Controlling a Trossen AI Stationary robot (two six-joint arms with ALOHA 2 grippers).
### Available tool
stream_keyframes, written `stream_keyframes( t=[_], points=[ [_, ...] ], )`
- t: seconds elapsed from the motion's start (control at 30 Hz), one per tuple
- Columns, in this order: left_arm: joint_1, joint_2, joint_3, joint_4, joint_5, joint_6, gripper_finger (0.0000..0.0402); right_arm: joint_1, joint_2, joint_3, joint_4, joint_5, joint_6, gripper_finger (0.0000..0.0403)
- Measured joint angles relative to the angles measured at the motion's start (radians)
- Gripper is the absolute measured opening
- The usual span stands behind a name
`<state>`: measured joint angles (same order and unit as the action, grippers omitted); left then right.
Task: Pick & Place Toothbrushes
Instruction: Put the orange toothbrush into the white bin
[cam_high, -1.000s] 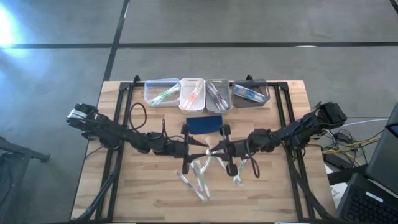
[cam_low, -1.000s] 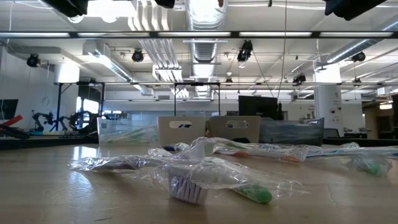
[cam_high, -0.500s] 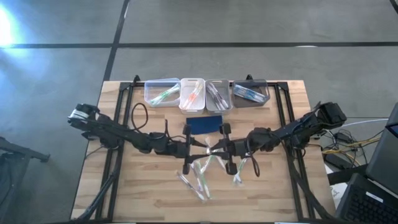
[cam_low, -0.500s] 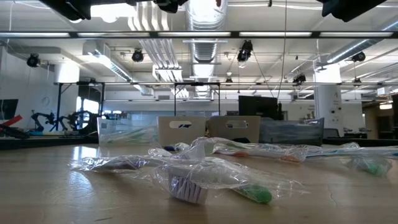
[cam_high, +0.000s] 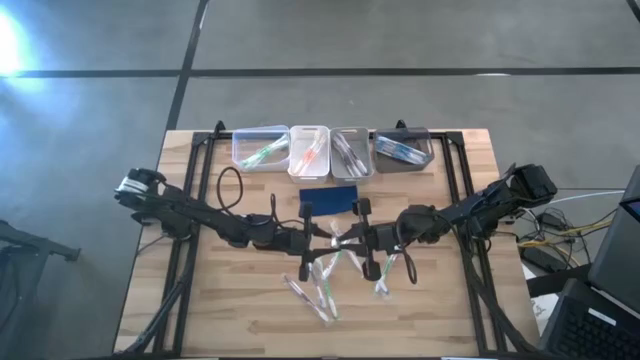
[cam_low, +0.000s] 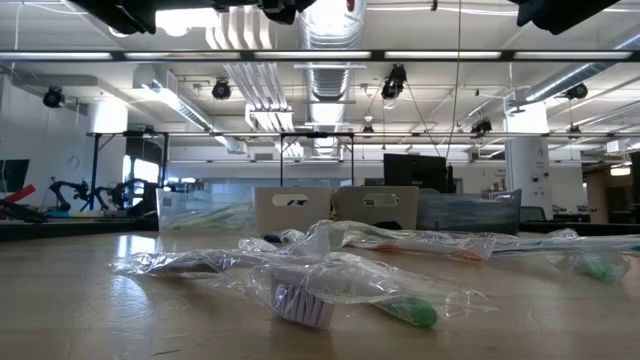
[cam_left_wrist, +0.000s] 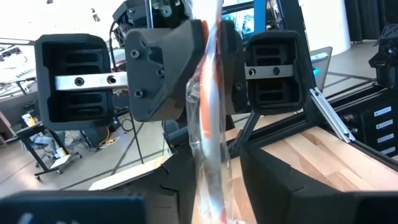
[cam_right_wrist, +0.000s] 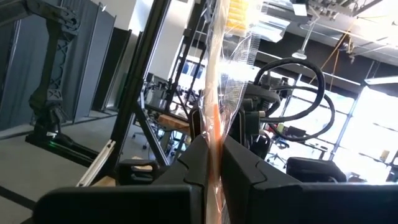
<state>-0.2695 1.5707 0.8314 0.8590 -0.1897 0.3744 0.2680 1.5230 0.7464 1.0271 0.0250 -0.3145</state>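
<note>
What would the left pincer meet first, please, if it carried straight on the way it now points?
Probably the right pincer, facing it close ahead and shut on the orange wrapped toothbrush standing between them; depth is hard to judge.

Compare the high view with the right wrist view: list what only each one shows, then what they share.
Only the high view: the wooden table, four small bins in a row at its far edge, the dark blue rectangular pad, and loose plastic-wrapped toothbrushes lying near the front.

Only the right wrist view: the orange-accented toothbrush in clear wrapping seen close, pinched upright in the right hand, with its yellowish bristles at the top.

Both: that wrapped toothbrush between the two arms, the right hand shut on it, and the left hand facing it.
</note>
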Motion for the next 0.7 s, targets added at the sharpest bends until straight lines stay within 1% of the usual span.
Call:
stream_keyframes(
  t=[0.27, 0.37, 0.47, 0.7],
  points=[
    [0.000, 0.000, 0.000, -0.006, 0.000, 0.000, 0.0056, 0.000, 0.000, 0.000, -0.006, 0.000, 0.001, 0.0022],
    [0.000, 0.000, 0.000, -0.006, -0.001, -0.005, 0.0037, 0.000, 0.001, 0.000, -0.007, -0.001, -0.004, 0.0022],
    [0.000, 0.000, 0.000, -0.006, -0.002, -0.008, 0.0031, 0.000, 0.002, 0.000, -0.007, -0.001, -0.004, 0.0022],
    [0.000, 0.000, -0.001, -0.013, -0.013, -0.012, 0.0042, 0.000, 0.002, 0.000, -0.023, 0.000, 0.000, 0.0025]
  ],
)
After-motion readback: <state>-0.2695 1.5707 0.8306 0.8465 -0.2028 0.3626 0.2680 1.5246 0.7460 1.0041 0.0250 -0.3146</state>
